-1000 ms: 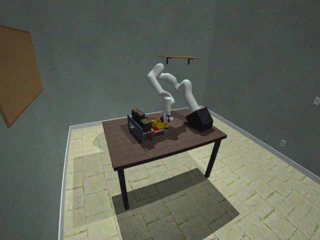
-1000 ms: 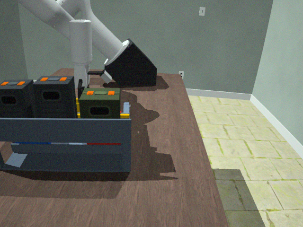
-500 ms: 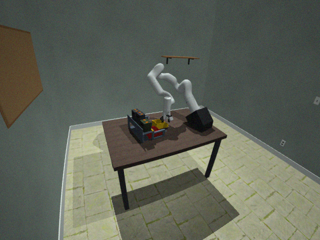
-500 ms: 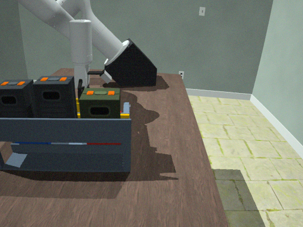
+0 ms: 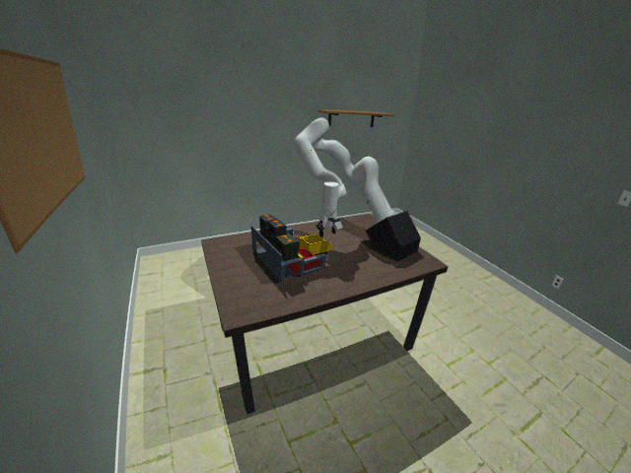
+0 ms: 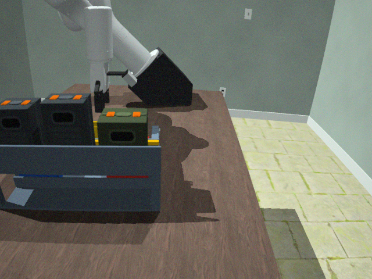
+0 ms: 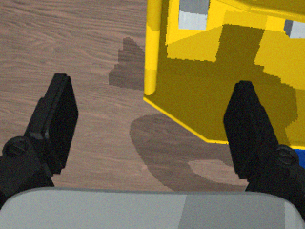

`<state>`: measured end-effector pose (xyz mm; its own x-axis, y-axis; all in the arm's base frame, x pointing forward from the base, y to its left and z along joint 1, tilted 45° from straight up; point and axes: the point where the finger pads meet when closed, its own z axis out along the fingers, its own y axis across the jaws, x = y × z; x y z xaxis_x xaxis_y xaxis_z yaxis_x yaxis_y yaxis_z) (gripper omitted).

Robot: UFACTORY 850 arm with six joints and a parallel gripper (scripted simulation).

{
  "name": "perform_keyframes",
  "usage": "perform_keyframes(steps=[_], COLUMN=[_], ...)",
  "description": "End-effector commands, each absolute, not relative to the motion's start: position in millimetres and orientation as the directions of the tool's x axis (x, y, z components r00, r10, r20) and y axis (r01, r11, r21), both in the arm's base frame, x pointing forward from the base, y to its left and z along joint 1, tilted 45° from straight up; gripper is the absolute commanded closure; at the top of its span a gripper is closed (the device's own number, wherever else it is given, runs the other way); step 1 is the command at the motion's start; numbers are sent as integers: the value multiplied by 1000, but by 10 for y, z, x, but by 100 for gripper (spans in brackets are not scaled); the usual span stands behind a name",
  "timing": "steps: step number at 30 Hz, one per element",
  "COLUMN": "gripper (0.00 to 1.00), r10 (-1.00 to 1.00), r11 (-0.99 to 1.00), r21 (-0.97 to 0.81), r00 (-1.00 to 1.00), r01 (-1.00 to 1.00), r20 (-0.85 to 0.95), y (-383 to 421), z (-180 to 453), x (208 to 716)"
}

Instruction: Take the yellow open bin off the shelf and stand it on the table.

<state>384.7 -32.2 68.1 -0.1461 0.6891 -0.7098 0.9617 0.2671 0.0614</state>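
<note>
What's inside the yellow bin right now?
The wrist view looks into the yellow bin: two grey blocks sit against its far wall, both cut by the frame edge. The open tool's right finger and shadow hide part of the floor.

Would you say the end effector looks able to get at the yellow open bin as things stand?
Probably yes: the end effector hangs wide open over the yellow open bin's near wall, one finger above it, with nothing between.
</note>
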Motion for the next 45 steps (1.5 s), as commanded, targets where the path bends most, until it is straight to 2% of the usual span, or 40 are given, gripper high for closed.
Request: perform_keyframes(steps=[1, 8, 45], gripper=[0, 0, 0], r10=[689, 689, 689], r11=[267, 267, 267], r21=[61, 61, 61], r00=[-146, -146, -146], r01=[962, 962, 962], r20=[-710, -710, -710], y=[-312, -75, -176], z=[693, 938, 834], x=[3848, 3769, 3803])
